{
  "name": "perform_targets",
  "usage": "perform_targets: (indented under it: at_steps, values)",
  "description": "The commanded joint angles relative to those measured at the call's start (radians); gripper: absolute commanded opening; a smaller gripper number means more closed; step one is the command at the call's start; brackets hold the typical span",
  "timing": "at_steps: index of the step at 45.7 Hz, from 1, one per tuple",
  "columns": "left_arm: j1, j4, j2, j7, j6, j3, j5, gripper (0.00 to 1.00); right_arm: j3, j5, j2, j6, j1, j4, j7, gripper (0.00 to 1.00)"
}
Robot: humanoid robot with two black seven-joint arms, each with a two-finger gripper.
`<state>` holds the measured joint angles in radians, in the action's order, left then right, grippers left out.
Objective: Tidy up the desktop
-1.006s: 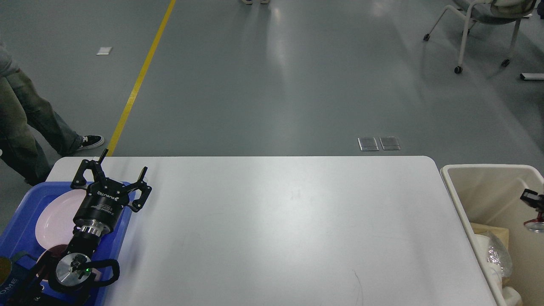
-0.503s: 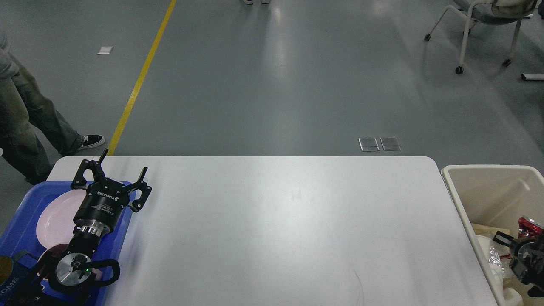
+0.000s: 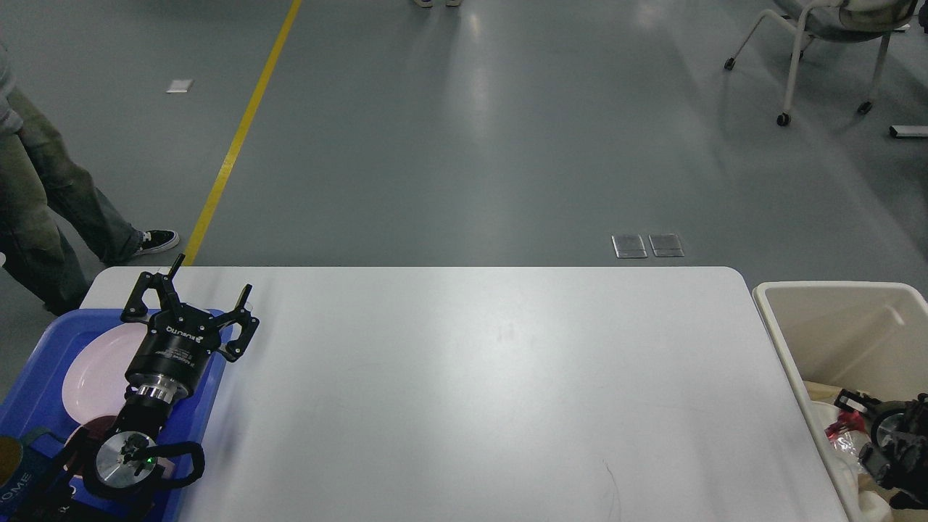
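Desktop — white, rounded corners, spanning the middle of the head view from the blue tray on the left to the beige bin on the right, its surface bare apart from a faint scratch near the front edge. Left gripper poised over the tray's far right corner, fingers spread apart and holding nothing, pointing toward the far edge. Beneath that arm, a pale pink plate lying in the tray. Right gripper down inside the bin among crumpled wrappers and paper, dark and partly cut off by the frame edge — cannot tell whether its fingers are apart or together. Something red just beside its tip.
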<state>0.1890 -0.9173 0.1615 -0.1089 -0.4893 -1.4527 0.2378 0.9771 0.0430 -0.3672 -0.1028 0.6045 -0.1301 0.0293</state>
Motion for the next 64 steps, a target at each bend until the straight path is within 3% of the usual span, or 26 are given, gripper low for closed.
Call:
perform_targets:
  at_steps: [1,42,64]
  values:
    - [0.001,0.0,0.0,0.0,0.0,0.0,0.0,0.96,0.0,0.0,-0.001,-0.006,-0.002,0.0,0.0,1.0]
    - [0.0,0.0,0.0,0.0,0.0,0.0,0.0,0.96,0.0,-0.003,-0.056,0.015,0.097,-0.022,-0.005,1.0]
    - [0.001,0.0,0.0,0.0,0.0,0.0,0.0,0.96,-0.008,-0.005,-0.14,0.015,0.314,-0.204,-0.008,1.0]
